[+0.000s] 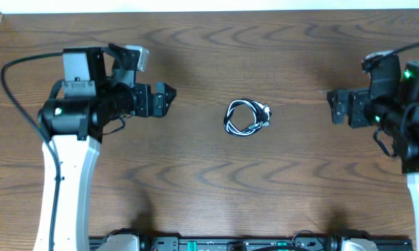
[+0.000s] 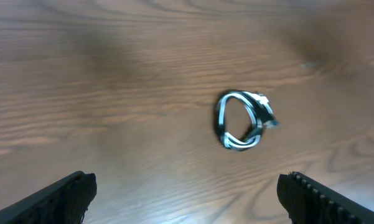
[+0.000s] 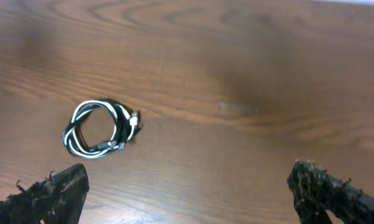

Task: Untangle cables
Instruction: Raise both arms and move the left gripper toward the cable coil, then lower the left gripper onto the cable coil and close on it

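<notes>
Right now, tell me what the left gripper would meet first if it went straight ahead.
The left gripper would likely meet the coiled cables, slightly off its centre line, with only table between. It is well above the table; it might pass over them.

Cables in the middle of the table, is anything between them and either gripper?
Nothing visible does. The cables lie coiled by themselves on the table, with only wood surface between them and the left gripper and the right gripper, both open.
</notes>
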`<move>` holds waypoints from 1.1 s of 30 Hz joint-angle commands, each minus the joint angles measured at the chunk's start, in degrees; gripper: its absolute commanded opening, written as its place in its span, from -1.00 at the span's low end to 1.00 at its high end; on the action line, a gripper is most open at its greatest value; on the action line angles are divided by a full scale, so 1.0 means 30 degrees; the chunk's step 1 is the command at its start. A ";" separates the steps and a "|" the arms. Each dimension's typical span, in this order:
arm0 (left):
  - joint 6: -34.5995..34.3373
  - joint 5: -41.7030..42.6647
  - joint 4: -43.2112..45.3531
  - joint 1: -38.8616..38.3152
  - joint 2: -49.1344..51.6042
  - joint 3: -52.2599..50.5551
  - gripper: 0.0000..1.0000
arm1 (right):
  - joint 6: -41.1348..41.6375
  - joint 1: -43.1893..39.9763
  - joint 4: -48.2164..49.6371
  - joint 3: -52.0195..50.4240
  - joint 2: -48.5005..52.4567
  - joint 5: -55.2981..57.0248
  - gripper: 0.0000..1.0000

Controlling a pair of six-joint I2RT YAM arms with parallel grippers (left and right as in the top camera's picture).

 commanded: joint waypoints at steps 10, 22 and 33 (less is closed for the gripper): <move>0.1843 0.2710 0.1705 -0.2353 0.2186 0.0262 0.96 | 0.1982 0.0168 0.0503 0.0393 0.4284 -0.0714 0.99; 0.1668 0.0233 0.3534 -0.5916 0.4444 0.0262 0.95 | 0.1042 -0.0495 0.1457 0.0393 0.4983 -0.1916 0.99; -0.1639 -0.4466 0.4269 -0.7461 0.5209 0.0262 0.96 | 0.3905 -0.1989 0.1326 0.0393 0.5005 0.1872 0.99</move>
